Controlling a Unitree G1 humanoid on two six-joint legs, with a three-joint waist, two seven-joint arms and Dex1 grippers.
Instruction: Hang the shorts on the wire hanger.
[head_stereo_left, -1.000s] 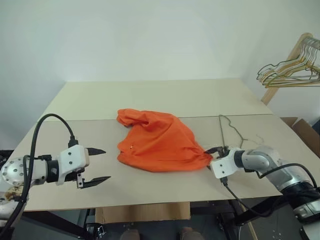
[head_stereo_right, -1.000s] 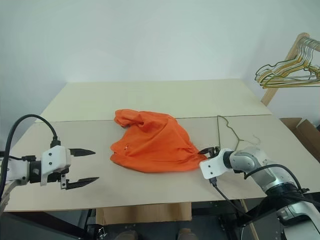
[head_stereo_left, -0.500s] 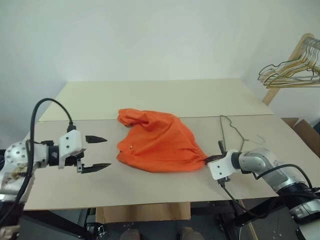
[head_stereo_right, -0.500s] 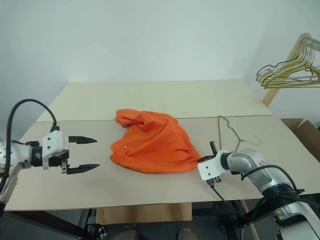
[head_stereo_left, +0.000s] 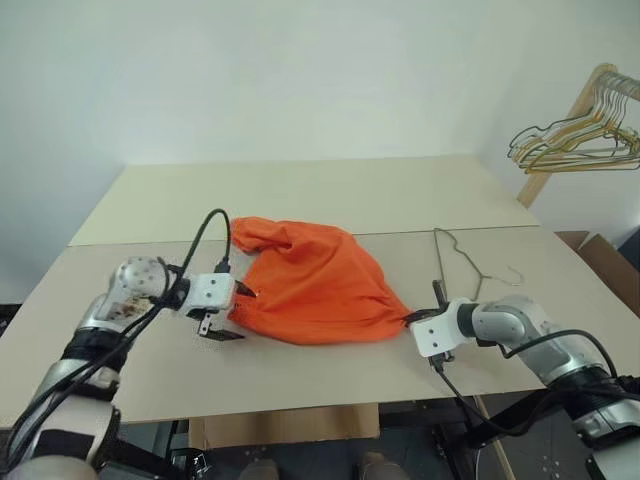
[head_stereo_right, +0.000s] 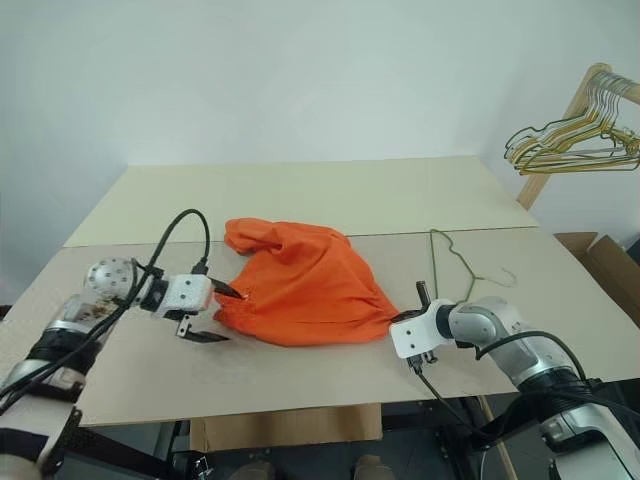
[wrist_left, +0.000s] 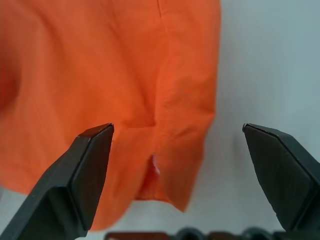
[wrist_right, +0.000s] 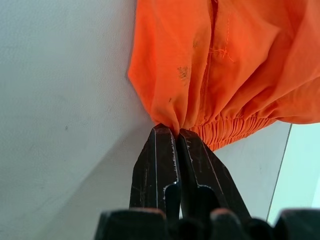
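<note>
My left arm has swung in from the near left of the table (head_stereo_left: 330, 195) and now sits right at the left edge of the shorts (head_stereo_left: 315, 285); a second ago it hung well apart from them. My left fingers (head_stereo_left: 232, 312) stand spread as wide as before, one tip against the orange cloth, the other over bare table just beside the hem. In the left wrist view the hem corner of the shorts lies between my two fingers (wrist_left: 75, 180), nothing gripped.

My right arm has barely shifted. My right fingers (wrist_right: 172, 140) have snapped together since a second ago and now pinch the gathered waistband at the right corner of the shorts, cloth bunched at the tips.

The shorts lie crumpled in the middle of the table, stretched toward that pinched corner. The wire hanger (head_stereo_left: 462, 262) lies flat on the table just beyond my right hand, apart from the shorts, hook toward the right.

The table is pale beige, two boards butted together, against a plain white wall. A wooden rack (head_stereo_left: 560, 140) at far right carries a bunch of hangers (head_stereo_left: 570, 145).
</note>
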